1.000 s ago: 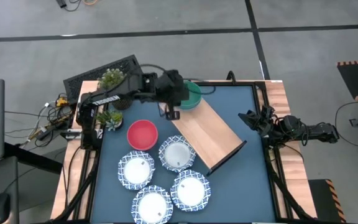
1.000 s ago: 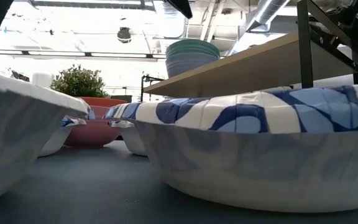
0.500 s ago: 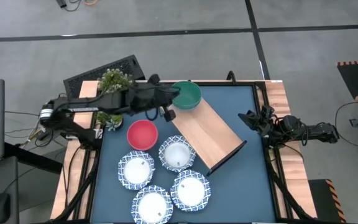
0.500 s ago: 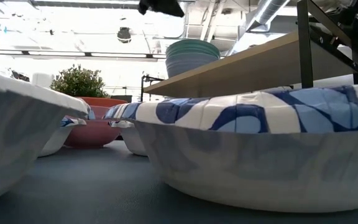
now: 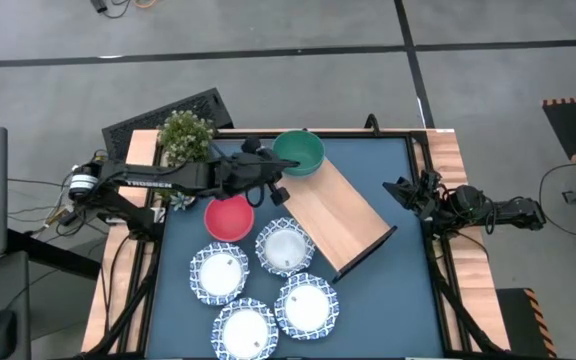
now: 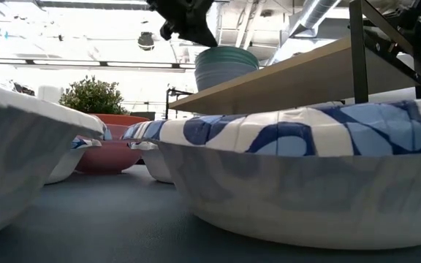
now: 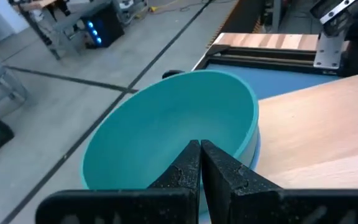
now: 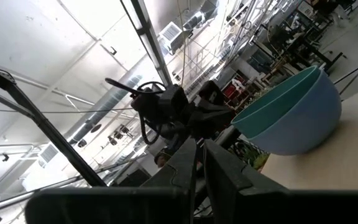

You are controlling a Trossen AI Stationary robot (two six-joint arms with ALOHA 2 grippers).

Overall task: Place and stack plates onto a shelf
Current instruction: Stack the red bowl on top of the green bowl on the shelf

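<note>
Four blue-and-white plates (image 5: pixel 285 246) (image 5: pixel 218 273) (image 5: pixel 306 305) lie flat on the blue table top near its front, close together. The wooden shelf (image 5: pixel 338 215) stands slantwise on its black frame at mid table. On its far end sits a green bowl (image 5: pixel 298 152) nested in a blue one (image 7: pixel 253 140). My left gripper (image 5: pixel 274 186) (image 7: pixel 201 158) is shut, with nothing between its fingers. It hangs just left of that bowl stack and above it (image 6: pixel 199 33). My right gripper (image 8: pixel 199 155), slightly open and touching nothing, waits at the table's right edge.
A red bowl (image 5: pixel 229 217) sits between the plates and my left arm. Two potted plants (image 5: pixel 183 130) (image 5: pixel 173 190) and a dark perforated box crowd the far left corner. Bare blue table (image 5: pixel 388 290) lies right of the shelf.
My left gripper has sunk beside the green bowl, dropping into the low view from above. Its arm, folded high over the bowl a second ago, now stretches out low from the table's left edge. The bowl stack stays in place and shows whole again.
</note>
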